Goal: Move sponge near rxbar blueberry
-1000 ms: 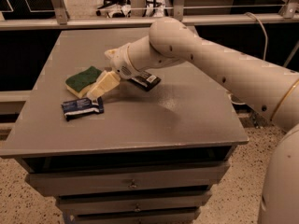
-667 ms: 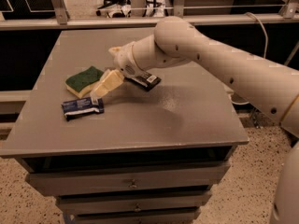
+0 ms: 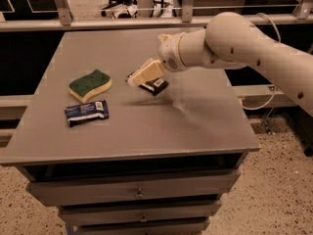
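— What is the biggest thing there?

— One grey table (image 3: pixel 205 126). Its flat matte top fills the middle of the view, and drawer fronts (image 3: pixel 139 192) are stacked beneath it. Two of them show a small knob. It stands on a speckled floor (image 3: pixel 279 180), and a metal rail (image 3: pixel 122 23) runs along behind its far edge.

— And next?

— One cream-coloured arm (image 3: pixel 244 38), thick and rounded. It reaches in from the right, above the table's rear half. A pale cable (image 3: pixel 266 99) hangs below it, past the table's right edge.

— How many loose things lie on top?

— Three: one sponge and two bars.

— Where is the sponge?

— The sponge (image 3: pixel 90 85) lies flat on the left part of the top with its dark green side up and the pale yellow foam showing along its wavy near edge. The rxbar blueberry (image 3: pixel 86 112) lies just in front of it, close by, in a dark blue wrapper.

— And the gripper?

— The gripper (image 3: pixel 142 75) points down and to the left over the middle of the table, apart from the sponge and to its right. I cannot tell whether it is open or closed. It holds neither the sponge nor the blue bar.

— The third thing?

— A black bar (image 3: pixel 156 85), partly hidden behind the gripper.

— Any writing?

— The blue wrapper has white patches and the black one has a white label. The print on both is too small to read.
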Robot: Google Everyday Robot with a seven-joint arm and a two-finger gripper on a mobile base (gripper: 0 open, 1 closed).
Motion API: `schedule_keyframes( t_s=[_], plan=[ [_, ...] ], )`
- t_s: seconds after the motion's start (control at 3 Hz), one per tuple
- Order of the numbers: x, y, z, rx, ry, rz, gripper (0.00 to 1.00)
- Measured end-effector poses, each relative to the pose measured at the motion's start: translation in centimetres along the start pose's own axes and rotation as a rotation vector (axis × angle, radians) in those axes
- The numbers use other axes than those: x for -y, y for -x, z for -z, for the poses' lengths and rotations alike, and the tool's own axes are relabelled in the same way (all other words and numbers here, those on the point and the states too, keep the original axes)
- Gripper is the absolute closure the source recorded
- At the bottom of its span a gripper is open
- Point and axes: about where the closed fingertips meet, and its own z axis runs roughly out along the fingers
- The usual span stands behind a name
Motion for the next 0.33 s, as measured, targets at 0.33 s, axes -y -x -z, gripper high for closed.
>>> schedule_keyframes(
  t_s=[0.33],
  plan=[
    [-0.01,0.01,-0.01,0.0,0.0,0.0,0.0]
  ],
)
